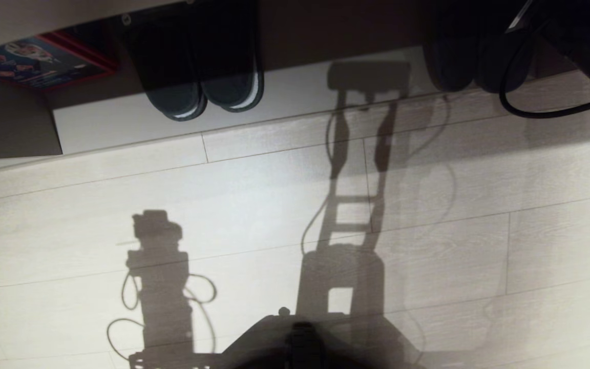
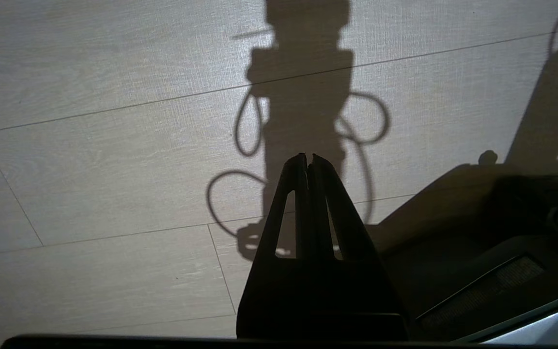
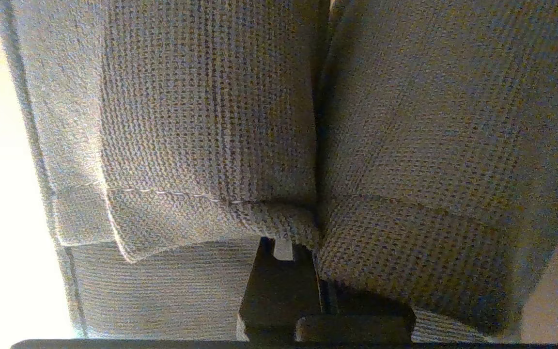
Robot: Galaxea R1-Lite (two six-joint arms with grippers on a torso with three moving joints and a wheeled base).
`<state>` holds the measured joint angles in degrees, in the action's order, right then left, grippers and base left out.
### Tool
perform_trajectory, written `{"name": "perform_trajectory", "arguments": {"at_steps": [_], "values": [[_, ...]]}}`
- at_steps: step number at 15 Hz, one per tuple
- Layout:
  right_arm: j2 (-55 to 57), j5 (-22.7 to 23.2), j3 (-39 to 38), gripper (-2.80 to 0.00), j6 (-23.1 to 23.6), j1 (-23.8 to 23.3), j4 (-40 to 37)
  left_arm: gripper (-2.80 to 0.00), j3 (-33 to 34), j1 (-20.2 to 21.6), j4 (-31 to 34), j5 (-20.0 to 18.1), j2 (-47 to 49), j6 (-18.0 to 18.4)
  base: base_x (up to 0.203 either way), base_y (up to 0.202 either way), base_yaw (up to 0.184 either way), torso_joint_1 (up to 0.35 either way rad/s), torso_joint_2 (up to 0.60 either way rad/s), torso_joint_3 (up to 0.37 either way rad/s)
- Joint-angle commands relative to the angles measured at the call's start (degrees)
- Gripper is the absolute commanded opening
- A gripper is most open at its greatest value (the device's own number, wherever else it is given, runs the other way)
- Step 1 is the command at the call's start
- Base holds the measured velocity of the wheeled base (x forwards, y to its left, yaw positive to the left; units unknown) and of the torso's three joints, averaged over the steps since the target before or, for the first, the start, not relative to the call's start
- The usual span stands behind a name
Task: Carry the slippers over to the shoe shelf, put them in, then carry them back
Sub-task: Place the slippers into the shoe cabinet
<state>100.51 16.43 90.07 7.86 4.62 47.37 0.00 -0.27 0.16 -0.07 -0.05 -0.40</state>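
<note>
Right gripper (image 3: 286, 245) fingers pinched tight on the slippers (image 3: 211, 126) where the two toe bands meet, pair hanging side by side by the shoe shelf (image 1: 295, 51), left gripper (image 2: 308, 160) fingers closed, empty, over the floor (image 2: 114, 145)

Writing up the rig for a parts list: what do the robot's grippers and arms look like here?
The left gripper is black, two long tapering fingers with slot cut-outs. The right gripper shows only a dark finger with a pale tip. A black looping cable hangs off the dark right arm.
</note>
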Motion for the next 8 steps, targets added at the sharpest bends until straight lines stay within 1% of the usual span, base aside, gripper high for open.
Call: {"name": "perform_trajectory", "arguments": {"at_steps": [1, 2, 3, 4, 8], "values": [[0.0, 0.1, -0.7, -2.8, -0.2, 0.2, 1.2, -2.8, 0.1, 0.0, 0.0, 0.0, 0.0, 0.0, 0.0, 0.0, 0.0, 0.0, 0.0, 0.0], [0.0, 0.1, -0.8, -2.8, -0.3, 0.2, 1.4, -2.8, 0.1, 0.0, 0.0, 0.0, 0.0, 0.0, 0.0, 0.0, 0.0, 0.0, 0.0, 0.0], [0.4, 0.1, -1.1, 0.0, -0.7, 0.2, 3.1, -2.8, 0.1, 0.0, 0.0, 0.0, 0.0, 0.0, 0.0, 0.0, 0.0, 0.0, 0.0, 0.0], [0.9, 0.1, -1.5, 0.0, -1.2, 0.2, 5.2, -2.8, 0.1, 0.0, 0.0, 0.0, 0.0, 0.0, 0.0, 0.0, 0.0, 0.0, 0.0, 0.0], [0.8, 0.1, -2.1, 0.0, -1.3, 0.2, 5.2, -2.8, 0.1, 0.0, 0.0, 0.0, 0.0, 0.0, 0.0, 0.0, 0.0, 0.0, 0.0, 0.0]]}}
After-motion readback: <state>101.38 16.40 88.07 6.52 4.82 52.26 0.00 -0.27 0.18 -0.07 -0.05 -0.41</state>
